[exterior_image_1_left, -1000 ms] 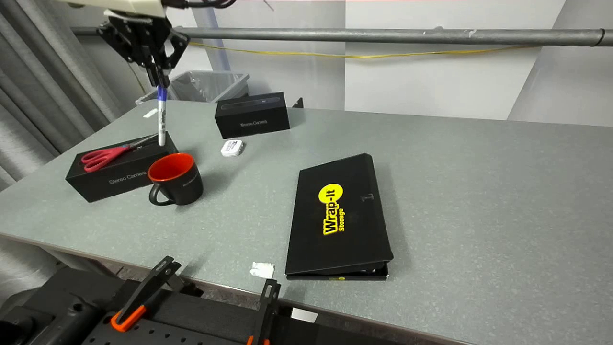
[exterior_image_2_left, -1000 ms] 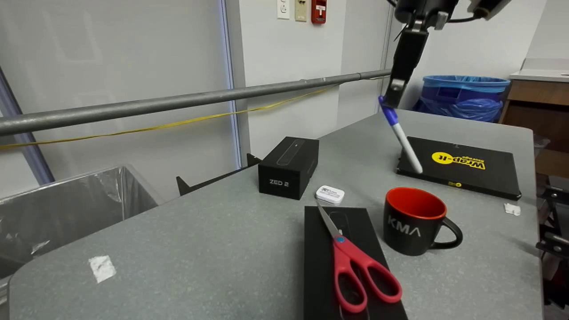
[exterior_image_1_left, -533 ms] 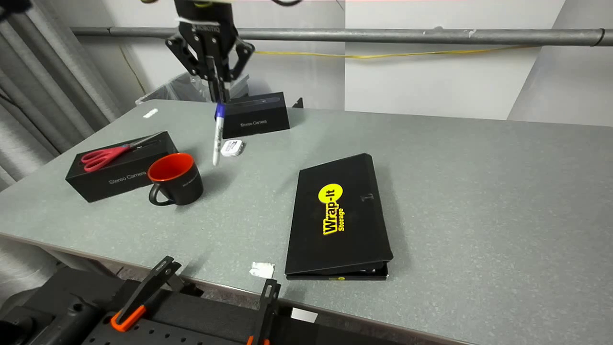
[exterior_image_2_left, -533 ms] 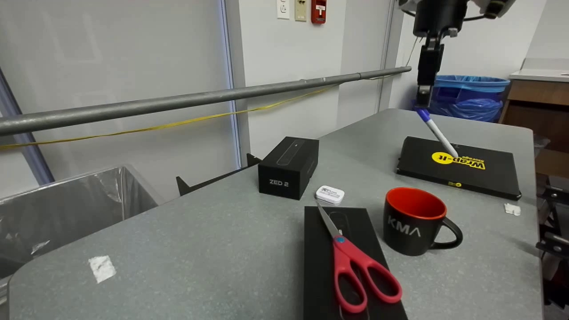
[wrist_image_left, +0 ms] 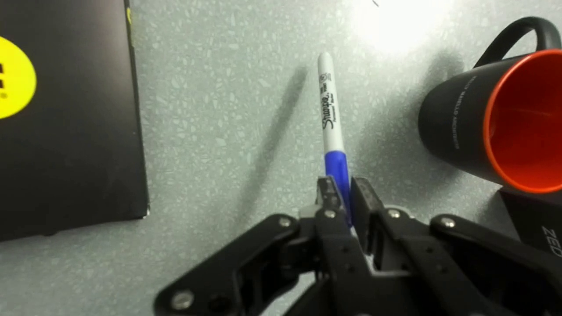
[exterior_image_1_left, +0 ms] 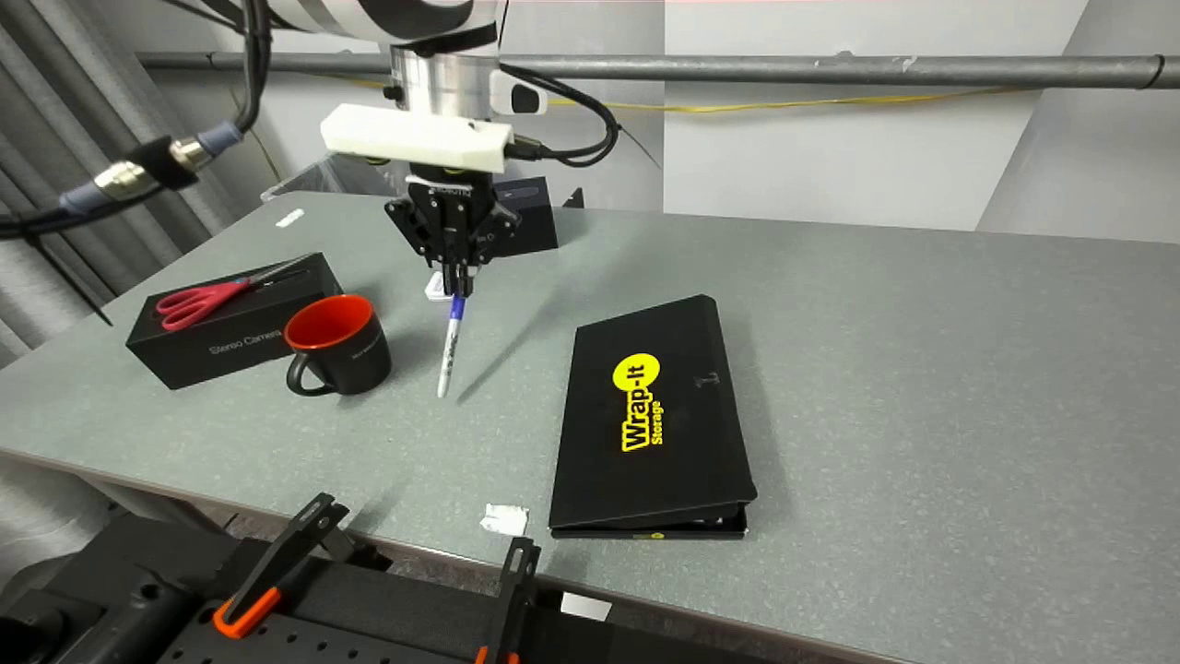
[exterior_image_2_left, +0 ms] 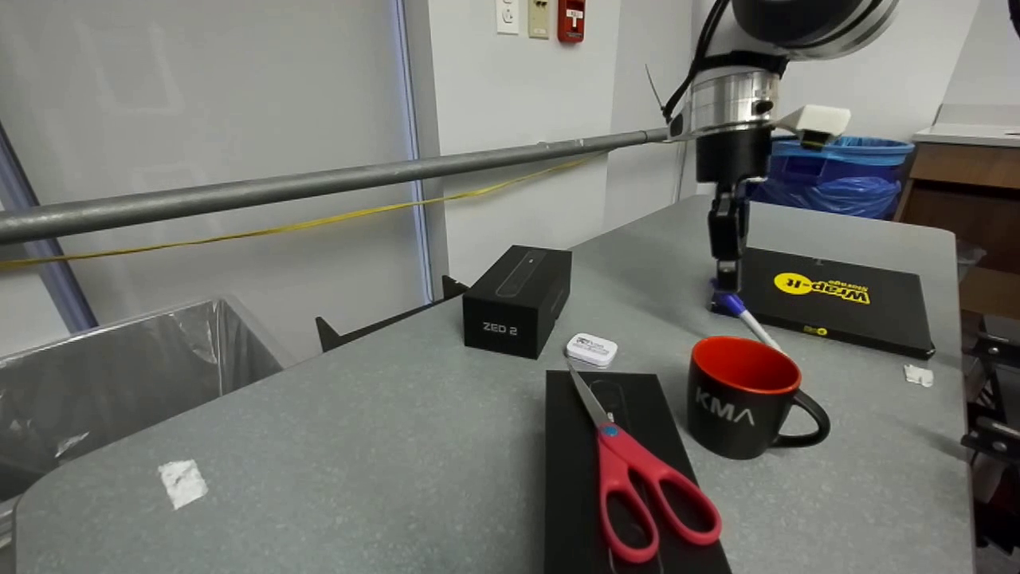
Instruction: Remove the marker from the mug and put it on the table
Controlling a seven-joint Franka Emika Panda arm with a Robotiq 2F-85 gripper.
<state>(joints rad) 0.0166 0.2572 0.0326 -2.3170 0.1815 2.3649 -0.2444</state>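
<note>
Now, at left in an exterior view, the mug is standing upright. Beside it, you are holding the marker by its blue cap, clamped in the gripper, just above the table. Farther right, the Wrap-It box is lying.

A robot arm is hanging over a table where camera boxes are sitting in an apparent lab.
</note>
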